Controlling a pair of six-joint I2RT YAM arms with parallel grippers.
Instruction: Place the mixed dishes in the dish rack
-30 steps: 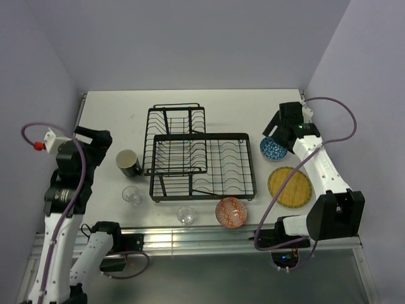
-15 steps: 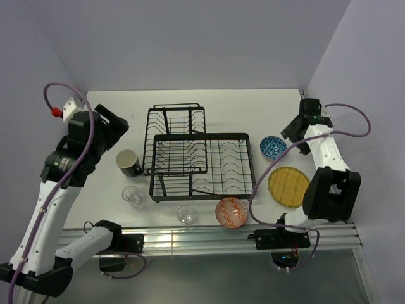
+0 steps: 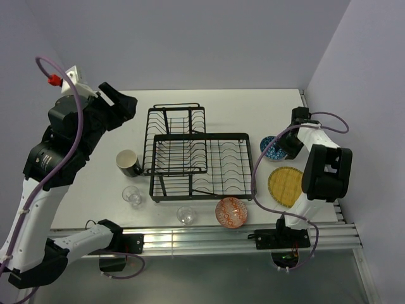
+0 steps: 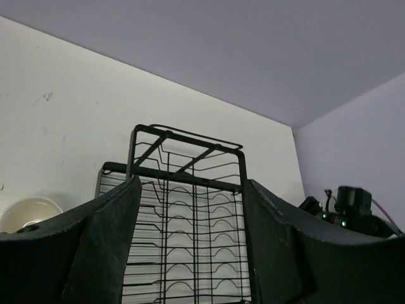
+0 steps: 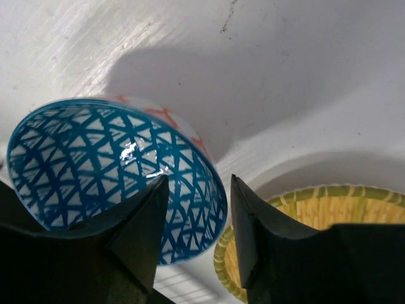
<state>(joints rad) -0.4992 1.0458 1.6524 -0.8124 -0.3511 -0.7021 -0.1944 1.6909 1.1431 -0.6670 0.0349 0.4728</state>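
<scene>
The blue bowl [image 5: 95, 164] sits on the worktop [image 5: 285, 76] right of the rack [image 3: 202, 158], just beside the plate [image 5: 329, 212]. The right fingers [image 5: 136, 247] straddle its rim with a gap showing, so pinch the wall squarely and lift clear of the plate before swinging over. The left fingers [image 4: 101, 253] hang wide and empty left of the rack; no writing is readable anywhere.
</scene>
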